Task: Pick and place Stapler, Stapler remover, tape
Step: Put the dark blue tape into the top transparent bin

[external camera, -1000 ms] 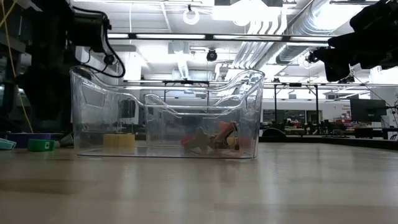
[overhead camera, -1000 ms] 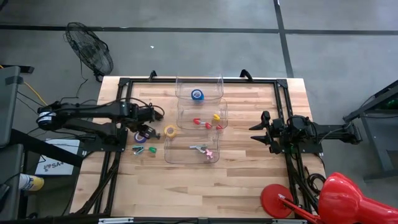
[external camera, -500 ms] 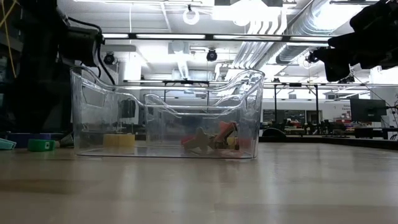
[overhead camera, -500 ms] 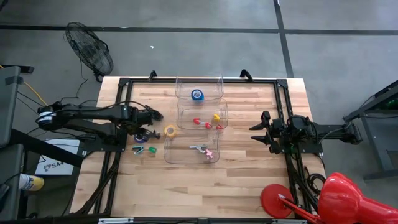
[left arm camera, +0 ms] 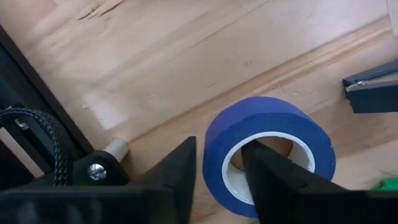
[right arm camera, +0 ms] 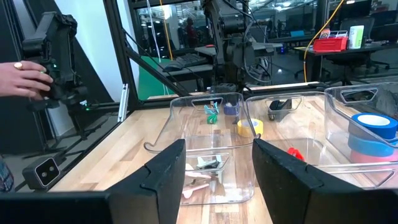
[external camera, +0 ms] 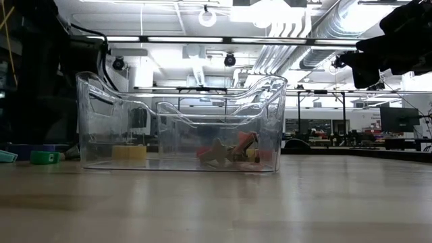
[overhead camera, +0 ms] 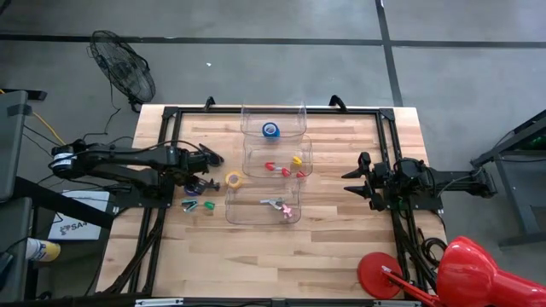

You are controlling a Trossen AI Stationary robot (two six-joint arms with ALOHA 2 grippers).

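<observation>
A blue tape roll [left arm camera: 267, 149] lies flat on the table near its left edge. My left gripper [overhead camera: 197, 181] points down over it, with one finger in the roll's hole and the other outside. A yellow tape roll [overhead camera: 233, 179] lies flat beside it, toward the bins. Another blue roll [overhead camera: 270, 130] sits in the far clear bin [overhead camera: 294, 115]. The near bin [overhead camera: 239, 213] holds a grey tool [overhead camera: 273, 203] and a pink piece [overhead camera: 288, 210]; which one is the stapler I cannot tell. My right gripper [overhead camera: 345, 182] waits open and level at the table's right side. My left gripper comes from above, pointing down, and has the blue roll's wall [left arm camera: 214, 155] between its two fingers. One finger [left arm camera: 264, 180] stands inside the hole and the other [left arm camera: 177, 180] outside. The roll rests flat on the table.
Small green pieces [overhead camera: 189, 205] [overhead camera: 208, 205] lie on the table toward its near edge from my left gripper. The middle bin [overhead camera: 252, 166] holds red and yellow bits. A black frame rail [overhead camera: 162, 170] runs along the table's left edge. A person's hand [right arm camera: 25, 78] shows beyond the table.
My left gripper has sunk down and sideways onto the blue tape roll, still pointing down. The roll has stayed where it was on the table.
</observation>
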